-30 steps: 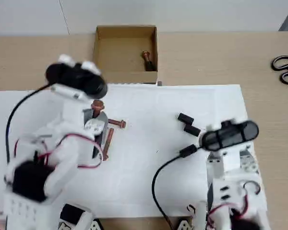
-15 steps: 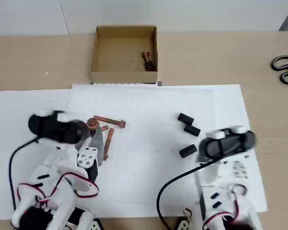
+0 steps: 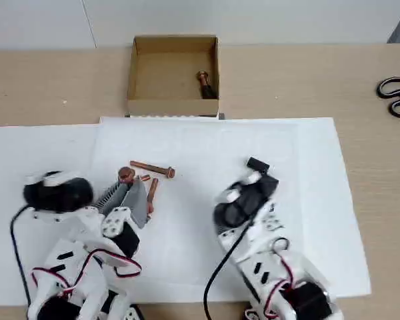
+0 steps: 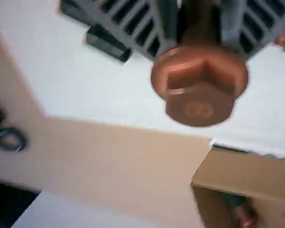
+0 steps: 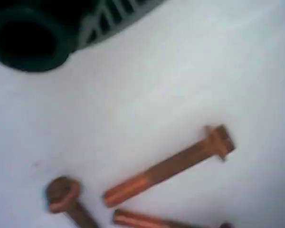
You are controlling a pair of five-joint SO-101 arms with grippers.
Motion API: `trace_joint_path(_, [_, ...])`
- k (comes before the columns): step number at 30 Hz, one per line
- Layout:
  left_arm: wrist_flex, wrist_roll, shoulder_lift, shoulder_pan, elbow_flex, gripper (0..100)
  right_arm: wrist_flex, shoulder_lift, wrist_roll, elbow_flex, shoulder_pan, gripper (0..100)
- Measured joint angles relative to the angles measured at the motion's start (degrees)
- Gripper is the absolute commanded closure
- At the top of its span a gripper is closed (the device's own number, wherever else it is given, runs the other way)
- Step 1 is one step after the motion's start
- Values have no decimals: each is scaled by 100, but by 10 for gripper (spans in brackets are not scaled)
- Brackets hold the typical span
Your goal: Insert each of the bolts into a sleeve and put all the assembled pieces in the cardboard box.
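The left gripper [image 3: 129, 190] sits low on the white sheet [image 3: 307, 140]. Its grey fingers [image 4: 121, 21] are closed on the shank of a copper bolt [image 3: 126, 175]. The bolt's hexagonal head pokes out past the fingertips and, in the left wrist view, faces the camera.

Just beside that gripper, on the side toward the right arm, three loose bolts lie flat on the sheet. The long one [image 3: 152, 169] lies crosswise with its head away from the left arm. Another lies close along the fingers.

The right gripper [image 3: 251, 185] is over the sheet near the middle, where the sleeves are. One black sleeve [image 3: 257, 164] shows just beyond it on the box side. In the right wrist view another sleeve [image 5: 26, 35] shows end-on, hole toward the camera, right against a ribbed grey part of the gripper. Whether it is gripped cannot be told.

The cardboard box [image 3: 139, 73] stands on the wooden surface [image 3: 307, 80], just past the sheet's far edge. One assembled piece [image 3: 205, 83] lies in it against the wall nearer the right arm's side.

A pair of scissors [image 3: 395, 95] lies on the surface, well apart, off the sheet.
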Motion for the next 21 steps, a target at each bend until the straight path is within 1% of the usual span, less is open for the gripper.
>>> trace_joint_path(4, [-378,193,0,62,18,994,-114,0,0,167,-369,995])
trace_joint_path(10, [-457,220,0,62,492,994,-114,0,-18,246,-967,995])
trace_joint_path(14, [-457,229,0,510,571,994,-343,0,-18,396,-1301,995])
trace_joint_path(17, [-571,229,0,985,571,994,-633,0,-18,651,-1345,995])
trace_joint_path(21, [-712,229,0,1152,571,994,-967,0,-18,879,-1371,995])
